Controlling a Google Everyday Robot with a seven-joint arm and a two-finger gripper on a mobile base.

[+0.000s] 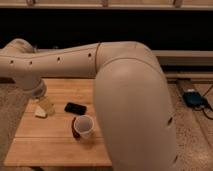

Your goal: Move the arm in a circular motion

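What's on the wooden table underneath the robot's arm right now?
Visible on the table: a pale block by the gripper at the left, a flat black device and a white cup. The arm covers the table's right side, so whatever lies there is hidden.

The arm (130, 90) reaches from the right front leftward over the table (55, 147), its gripper (46, 105) hanging above a block (39, 113) near the table's left edge. A phone (75, 108) lies right of the block, a cup (84, 126) just in front of the phone.
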